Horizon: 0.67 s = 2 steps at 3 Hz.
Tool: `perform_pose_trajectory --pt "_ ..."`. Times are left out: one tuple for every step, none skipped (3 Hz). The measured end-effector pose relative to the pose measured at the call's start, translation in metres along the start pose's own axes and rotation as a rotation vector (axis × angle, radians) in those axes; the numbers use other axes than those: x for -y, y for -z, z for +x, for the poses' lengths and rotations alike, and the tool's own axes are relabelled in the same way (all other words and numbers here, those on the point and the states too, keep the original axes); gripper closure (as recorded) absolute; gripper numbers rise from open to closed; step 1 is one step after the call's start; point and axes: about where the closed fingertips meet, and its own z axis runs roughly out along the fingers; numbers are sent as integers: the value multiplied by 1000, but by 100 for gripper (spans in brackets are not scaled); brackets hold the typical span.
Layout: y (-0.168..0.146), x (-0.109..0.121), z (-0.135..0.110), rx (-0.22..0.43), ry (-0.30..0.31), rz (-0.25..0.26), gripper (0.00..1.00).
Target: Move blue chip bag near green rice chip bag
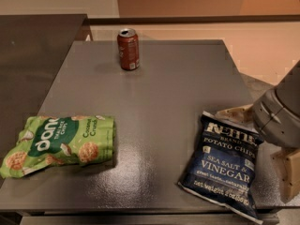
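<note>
Showing blue chip bag (225, 165) lying flat at lower right of grey table (178, 88), green rice chip bag (61, 144) lying at lower left, well apart. Showing gripper (255, 156) hanging at right edge, just beside blue chip bag, fingers (234, 112) spreading wide, gripping nothing. Showing red can (128, 49) standing at upper centre.

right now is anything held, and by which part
Nothing is held: the end effector hangs open at the right edge of the blue chip bag, which lies flat on the table.
</note>
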Motion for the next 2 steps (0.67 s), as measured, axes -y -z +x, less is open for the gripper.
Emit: perform_pose_trajectory --pt "-16 -4 -16 27 50 -17 0" --pt "-23 -3 -32 41 90 -22 0"
